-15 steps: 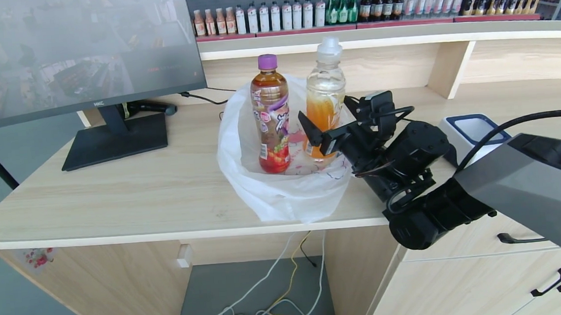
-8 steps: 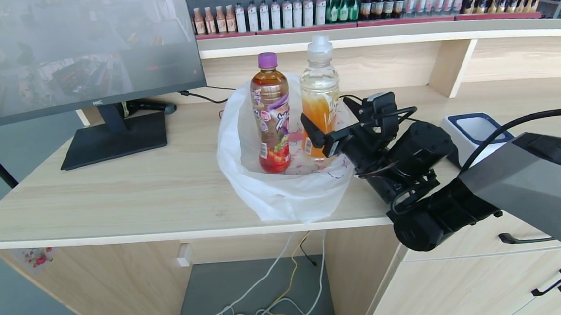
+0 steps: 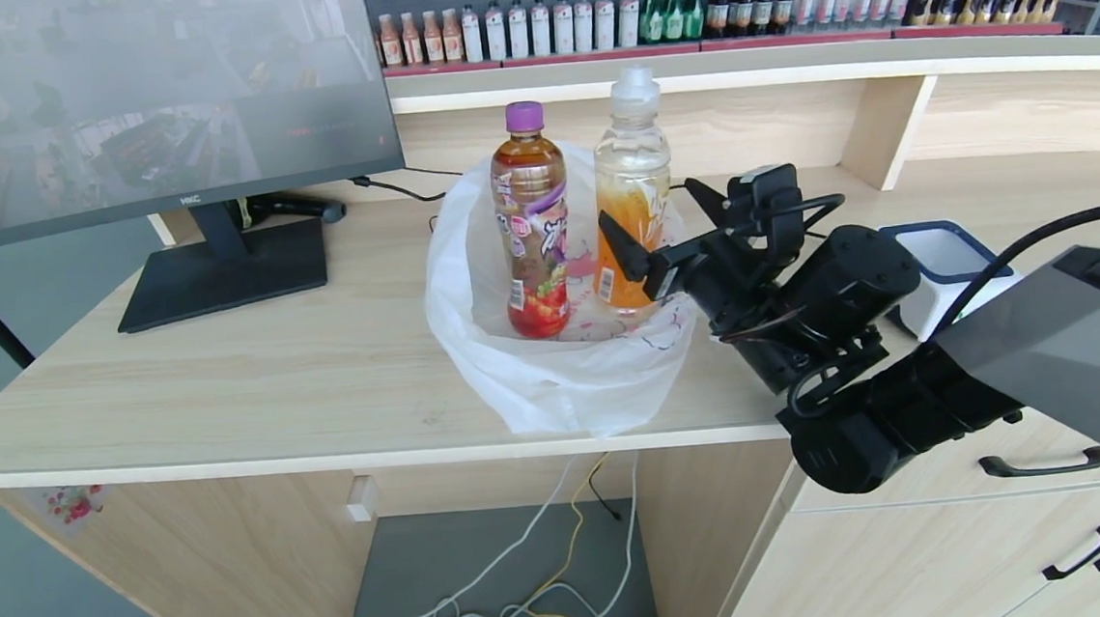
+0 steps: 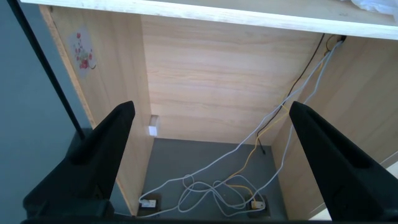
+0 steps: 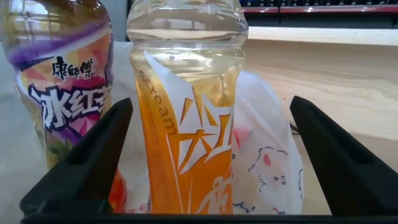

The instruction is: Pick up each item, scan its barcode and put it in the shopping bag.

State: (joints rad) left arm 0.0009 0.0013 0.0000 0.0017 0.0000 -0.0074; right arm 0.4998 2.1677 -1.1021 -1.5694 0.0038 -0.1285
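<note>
A white shopping bag sits open on the wooden counter. Two bottles stand upright in it: a purple-capped tea bottle and a white-capped bottle with an orange label. My right gripper hangs open just to the right of the orange bottle, not holding it. In the right wrist view the orange bottle stands ahead between the spread fingers of the right gripper, with the tea bottle beside it and the bag behind. My left gripper is open in front of the counter, facing the space under it.
A white scanner with a blue rim sits on the counter behind my right arm. A monitor stands at the back left. A shelf of bottles runs along the far wall. Loose cables lie on the floor under the counter.
My right arm has drawn back a little to the right and upward, away from the orange bottle. Both bottles stay standing in the bag.
</note>
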